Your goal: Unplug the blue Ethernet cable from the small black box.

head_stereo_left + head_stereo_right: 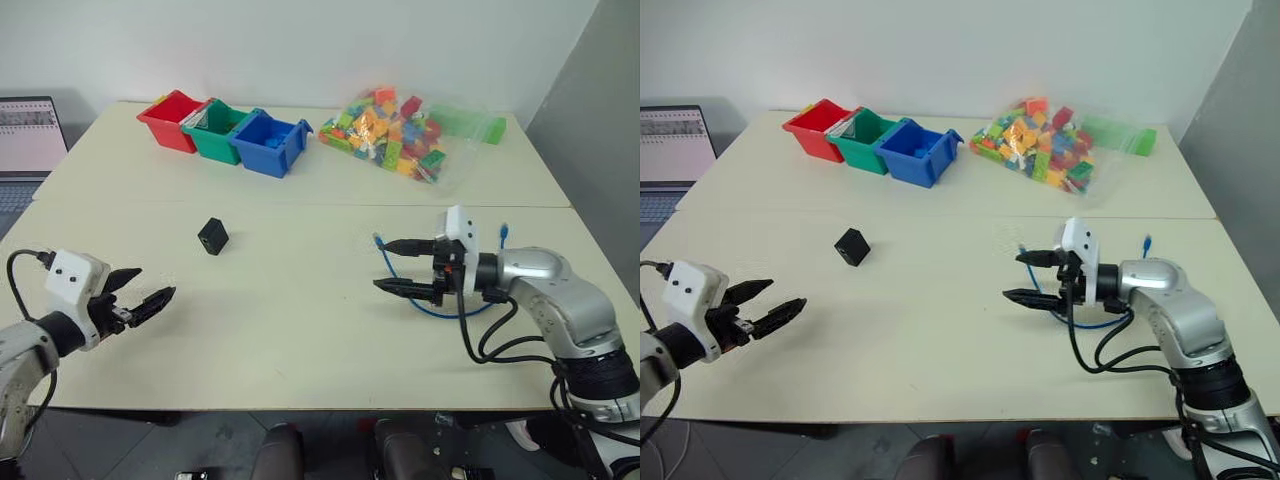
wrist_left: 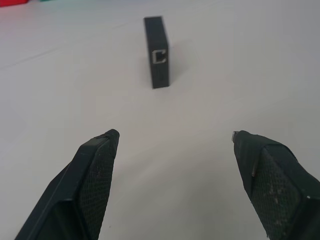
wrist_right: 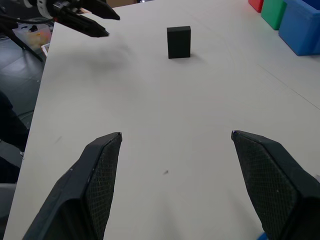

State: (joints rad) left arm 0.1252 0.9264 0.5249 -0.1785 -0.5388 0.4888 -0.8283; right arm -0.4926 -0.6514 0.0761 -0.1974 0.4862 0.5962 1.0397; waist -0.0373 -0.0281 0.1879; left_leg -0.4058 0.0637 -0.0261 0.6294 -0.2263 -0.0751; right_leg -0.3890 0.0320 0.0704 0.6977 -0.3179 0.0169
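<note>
i see the small black box (image 1: 212,236) standing alone on the cream table (image 1: 300,310), with nothing plugged into it; in the left wrist view its port (image 2: 159,56) faces my left gripper as a small silver-rimmed opening, and i can read no label or writing on the box. the blue ethernet cable (image 1: 440,308) lies well apart from the box, to its right, looped on the table beneath my right gripper (image 1: 388,266), with one plug (image 1: 377,240) near the upper finger and the other plug (image 1: 504,231) further out past the wrist.

my right gripper hangs over that loop with its fingers spread wide and nothing between them, pointing back toward the box. my left gripper (image 1: 144,285) sits to the left of the box and nearer to me, fingers also parted and empty, aimed at the box without touching it.

beyond the box, toward the wall, three small bins stand touching in a row: a red bin (image 1: 172,120), a green bin (image 1: 218,130) and a blue bin (image 1: 270,143). further right of them lies a clear bag of coloured building bricks (image 1: 400,135). a laptop screen (image 1: 30,135) shows far left of the box, its text too small to read.
</note>
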